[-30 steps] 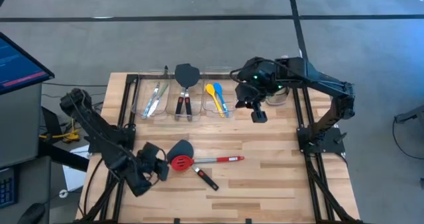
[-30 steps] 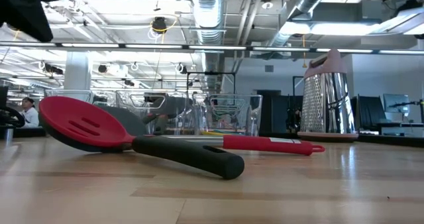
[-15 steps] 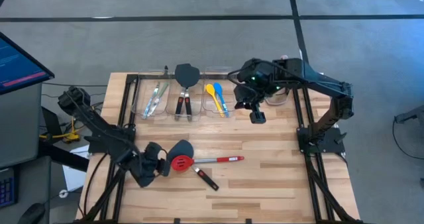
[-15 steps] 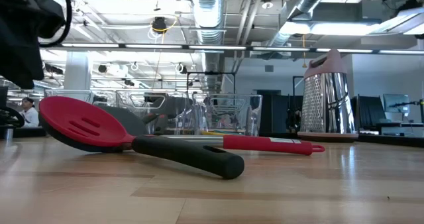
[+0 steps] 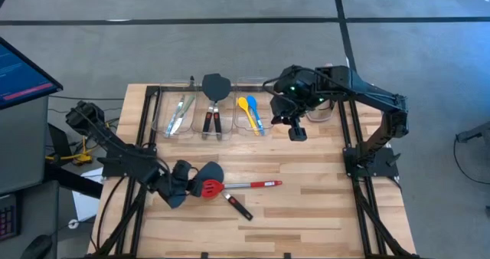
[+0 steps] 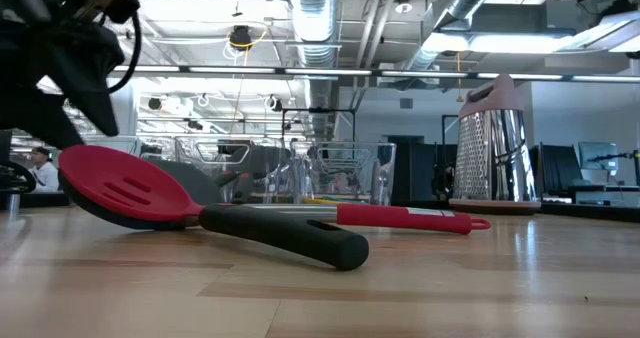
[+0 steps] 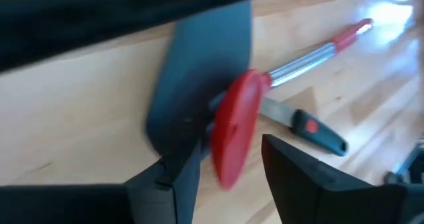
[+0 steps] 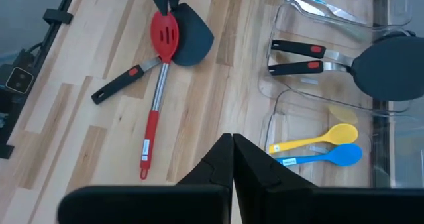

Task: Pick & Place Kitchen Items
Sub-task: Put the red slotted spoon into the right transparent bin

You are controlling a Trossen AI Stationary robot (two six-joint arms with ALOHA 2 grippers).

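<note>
Straddling the glossy red slotted spoon [image 7: 233,132] atop a matte grey spatula [image 7: 199,85], the left pincer [image 7: 228,174] stands apart.

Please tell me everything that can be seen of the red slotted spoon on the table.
The red spoon has a red oval bowl with slots, a bare metal shaft and a red grip at the end. It lies flat on the wooden table, its bowl resting over a dark spatula whose black handle crosses under its shaft. The left pincer is open right at the bowl; touching cannot be told.
</note>
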